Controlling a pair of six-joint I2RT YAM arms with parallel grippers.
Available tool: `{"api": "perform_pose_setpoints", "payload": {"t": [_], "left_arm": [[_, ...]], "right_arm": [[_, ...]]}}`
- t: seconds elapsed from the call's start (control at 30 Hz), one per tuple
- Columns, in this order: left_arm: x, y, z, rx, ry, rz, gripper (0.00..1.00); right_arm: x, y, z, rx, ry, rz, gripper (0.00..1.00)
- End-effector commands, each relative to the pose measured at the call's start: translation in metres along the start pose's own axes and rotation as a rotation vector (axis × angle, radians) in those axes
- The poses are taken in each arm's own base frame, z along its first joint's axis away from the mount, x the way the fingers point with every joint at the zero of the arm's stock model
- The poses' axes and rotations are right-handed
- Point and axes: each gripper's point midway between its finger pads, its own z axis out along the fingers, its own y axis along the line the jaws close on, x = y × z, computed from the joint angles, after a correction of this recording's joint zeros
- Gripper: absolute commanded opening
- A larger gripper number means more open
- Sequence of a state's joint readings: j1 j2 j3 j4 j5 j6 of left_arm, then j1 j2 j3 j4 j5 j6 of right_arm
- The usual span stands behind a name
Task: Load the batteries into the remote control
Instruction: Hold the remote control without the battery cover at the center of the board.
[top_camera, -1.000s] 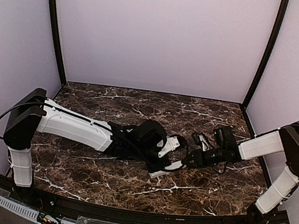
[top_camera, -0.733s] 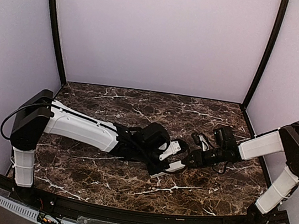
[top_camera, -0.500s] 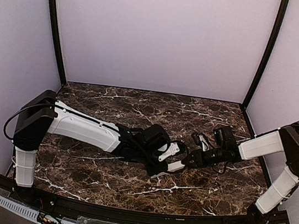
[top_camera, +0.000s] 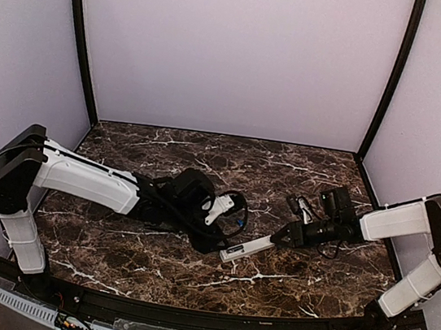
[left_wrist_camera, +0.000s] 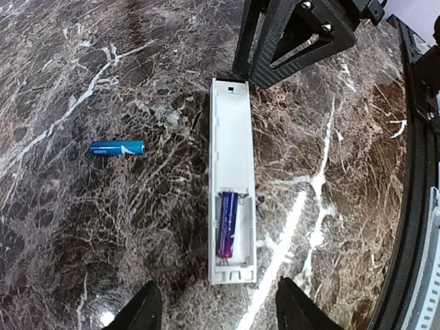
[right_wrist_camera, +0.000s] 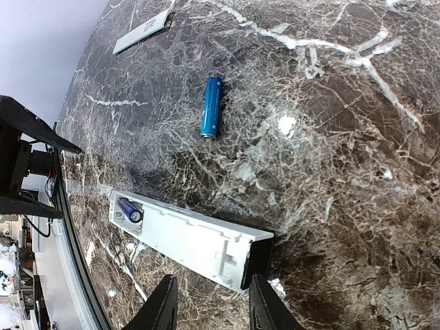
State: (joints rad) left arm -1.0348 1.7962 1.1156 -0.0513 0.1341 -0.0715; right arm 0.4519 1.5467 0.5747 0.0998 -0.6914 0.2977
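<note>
The loose battery (left_wrist_camera: pixel 117 147) is seen on the bench (left_wrist_camera: pixel 62 261) to the left of the remote control (left_wrist_camera: pixel 230 151), its long axis lying across the remote's. It is nearer the left jaws, which are spread and empty. A second battery (left_wrist_camera: pixel 227 223) is seated in the remote's near end, and the remote's far end is pinched by the right jaws.

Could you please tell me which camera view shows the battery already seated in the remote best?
Left wrist: the seated battery lies full length in the remote control. Right wrist shows only its end, obliquely; the top view cannot resolve it.
</note>
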Motion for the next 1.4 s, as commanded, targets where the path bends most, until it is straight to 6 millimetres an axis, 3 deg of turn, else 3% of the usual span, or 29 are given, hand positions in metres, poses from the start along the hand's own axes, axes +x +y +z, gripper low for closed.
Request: {"api": "perform_pose_setpoints", "payload": {"t": [0.0, 0.1, 0.3, 0.7, 1.07, 1.37], "left_arm": [[-0.002, -0.009, -0.017, 0.108, -0.088, 0.047, 0.58], [0.012, -0.012, -0.014, 0.130, -0.099, 0.159, 0.60], [0.017, -0.014, -0.004, 0.136, -0.154, 0.275, 0.59], [0.024, -0.014, 0.020, 0.061, -0.154, 0.375, 0.59], [0.038, -0.003, 0.037, -0.014, -0.132, 0.368, 0.55], [0.044, 0.001, 0.042, -0.028, -0.127, 0.352, 0.45]], "right_arm": [[0.011, 0.006, -0.004, -0.011, 0.023, 0.016, 0.35], [-0.002, 0.018, -0.010, -0.033, -0.007, 0.004, 0.35], [-0.025, 0.045, -0.020, -0.069, -0.040, -0.040, 0.31], [-0.013, 0.068, 0.008, -0.063, 0.047, -0.060, 0.27], [-0.014, 0.074, 0.027, -0.077, 0.067, -0.061, 0.26], [-0.014, 0.078, 0.033, -0.084, 0.079, -0.057, 0.26]]}}
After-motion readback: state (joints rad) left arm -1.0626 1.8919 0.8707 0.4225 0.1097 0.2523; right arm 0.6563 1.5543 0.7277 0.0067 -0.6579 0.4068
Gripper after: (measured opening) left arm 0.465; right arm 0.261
